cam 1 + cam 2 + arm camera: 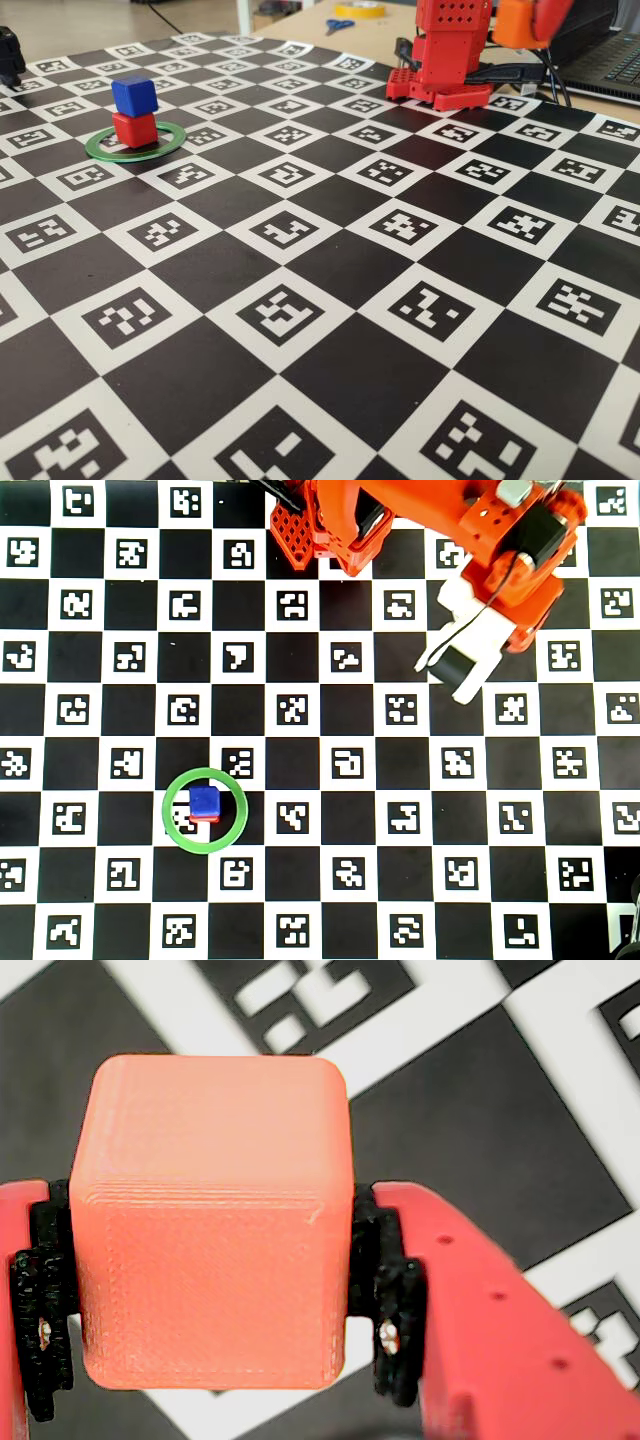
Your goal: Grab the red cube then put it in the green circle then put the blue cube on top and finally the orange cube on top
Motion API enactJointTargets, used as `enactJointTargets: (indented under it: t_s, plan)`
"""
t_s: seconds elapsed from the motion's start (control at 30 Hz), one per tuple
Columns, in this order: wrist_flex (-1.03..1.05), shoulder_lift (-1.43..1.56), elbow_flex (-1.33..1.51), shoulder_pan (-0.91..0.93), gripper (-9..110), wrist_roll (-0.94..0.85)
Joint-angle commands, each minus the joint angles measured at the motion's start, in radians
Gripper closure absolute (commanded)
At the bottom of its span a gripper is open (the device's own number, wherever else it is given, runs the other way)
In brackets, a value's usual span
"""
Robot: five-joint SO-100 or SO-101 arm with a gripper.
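orange cube [212,1230] pinched btwn my fingers [395,1310] on opp side faces, held clear of bench [330,330] | looks light, stiff, glossy, prob slippery; keep grip mid-face | blue cube [204,800] sits on red cube [135,129] in green circle [178,838], ~8 o'clock in overhead view

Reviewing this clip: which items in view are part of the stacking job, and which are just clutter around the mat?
Job items:
- orange cube, clamped in the gripper
- blue cube, sitting on the red cube
- green circle, around the stack

Just lying about:
- scissors
- yellow tape roll
- laptop
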Motion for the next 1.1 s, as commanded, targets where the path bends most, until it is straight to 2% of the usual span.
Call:
enactJointTargets:
  t_s: [0.0, 0.3, 0.5, 1.07]
  plan:
    - [0.074, 0.095, -0.124, 0.164, 98, -0.101]
    - [0.115, 0.028, -0.225, 0.509, 98, -0.224]
    - [0.115, -0.117, -0.388, 0.684, 98, -0.233]
    - [0.028, -0.520, -0.767, 0.902, 98, -0.189]
